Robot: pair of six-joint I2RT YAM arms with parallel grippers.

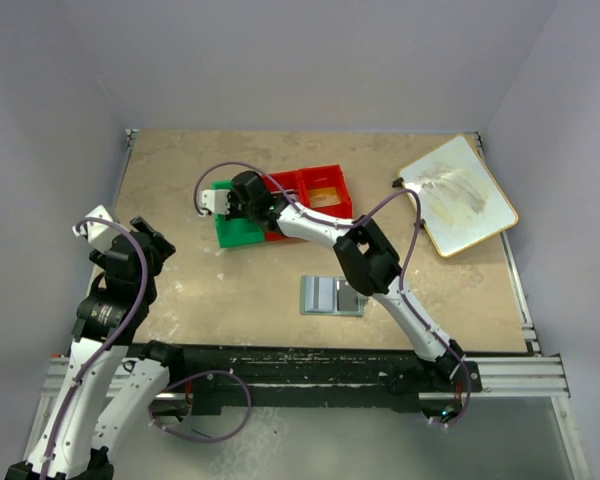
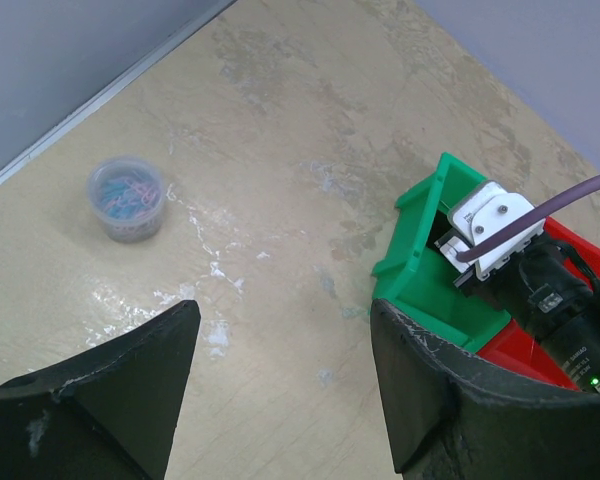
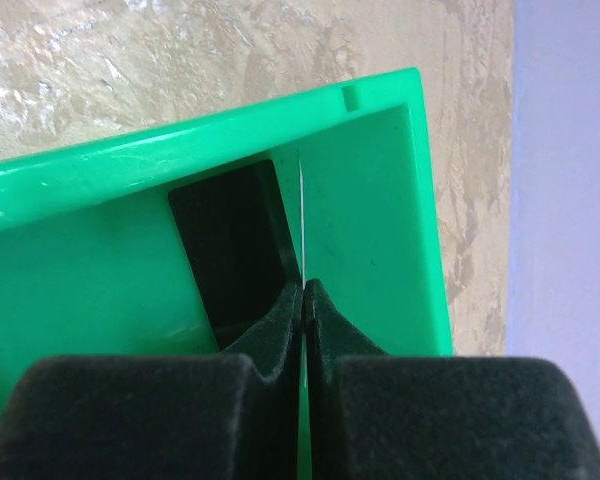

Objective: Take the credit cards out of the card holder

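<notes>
the right arm reaches far across the tabletop (image 1: 230, 300) to the green bin (image 1: 242, 230), which sits touching the left side of the red bin (image 1: 318, 192). the right jaws are pressed together over the green bin's open top, and their dark fingers (image 3: 270, 335) pinch a credit card (image 3: 301, 225). it shows edge-on in the wrist view as a thin pale line rising from the pinch point into the bin. just left of that edge a dark flat rectangle (image 3: 235, 250), card-shaped, rests inside the bin against its floor or wall; which of the two i cannot tell.

the card holder (image 1: 333, 296) lies spread open and flat on the tabletop near the front edge, well apart from both bins, beside the right arm's forearm. its left half looks pale and its right half darker; whether a card sits in a pocket there is too small to tell.

the left arm is folded back at the left side of the tabletop. the left jaws are spread wide with nothing between them, their fingers (image 2: 130, 380) above bare tabletop. a small clear tub of coloured paper clips (image 2: 127, 197) stands beyond them near the wall. a cream board (image 1: 458, 195) lies at the far right corner.
</notes>
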